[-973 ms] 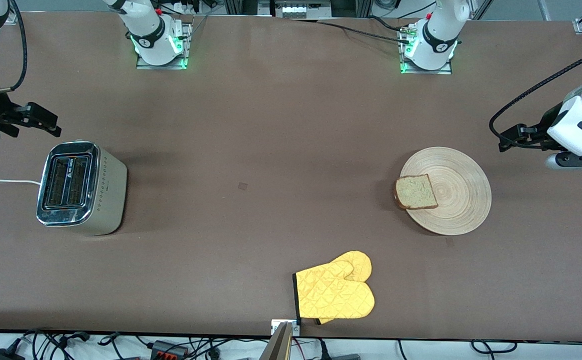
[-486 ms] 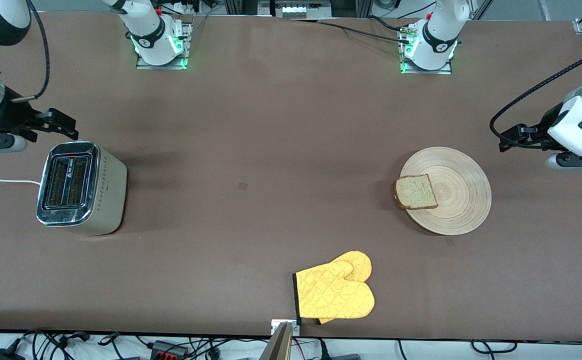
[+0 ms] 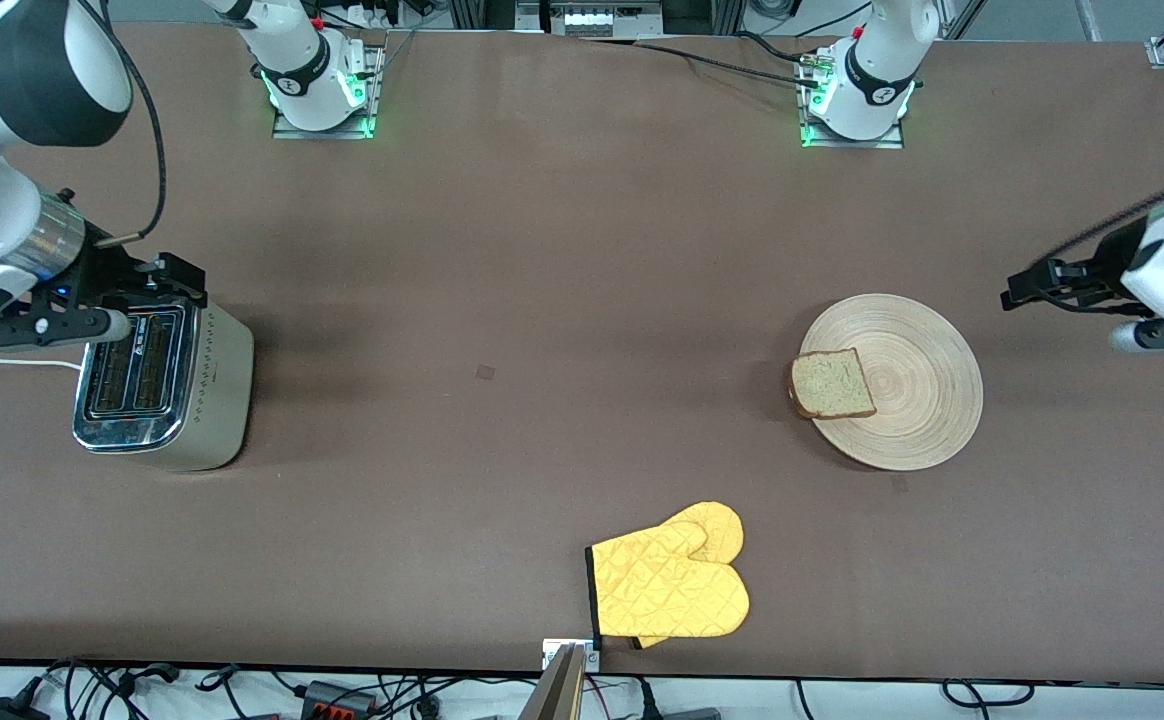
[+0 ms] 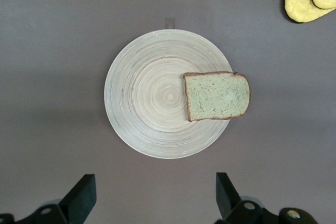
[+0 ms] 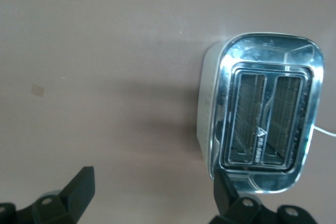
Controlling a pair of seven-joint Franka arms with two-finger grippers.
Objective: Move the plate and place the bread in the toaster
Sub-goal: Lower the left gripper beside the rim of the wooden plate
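The plate (image 3: 892,381) lay flat on the brown table (image 3: 542,300) toward the left arm's end, and the bread (image 3: 832,384) rested on it at the rim that faces the right arm's end, one crust edge hanging slightly past the plate's edge. In the left wrist view the same slice (image 4: 217,96) sat off the centre of the ringed plate (image 4: 152,98), overlapping its rim. The left gripper (image 3: 1027,283) hung in the air over bare table just beside the plate, toward the left arm's end and not touching it; its two dark fingers (image 4: 81,198) stood wide apart, with nothing between them. At the right arm's end stood the toaster (image 3: 164,375), upright, both slots facing up, its white cord (image 3: 2,362) trailing off toward the table's edge. The right gripper (image 3: 157,280) hovered over the toaster's edge farther from the front camera, and its fingers (image 5: 79,190) were likewise spread apart and held nothing; the chrome top and the two slots of the toaster (image 5: 265,111) showed in its wrist view. A yellow oven mitt (image 3: 670,585) lay near the table's edge closest to the front camera, well apart from both plate and toaster.
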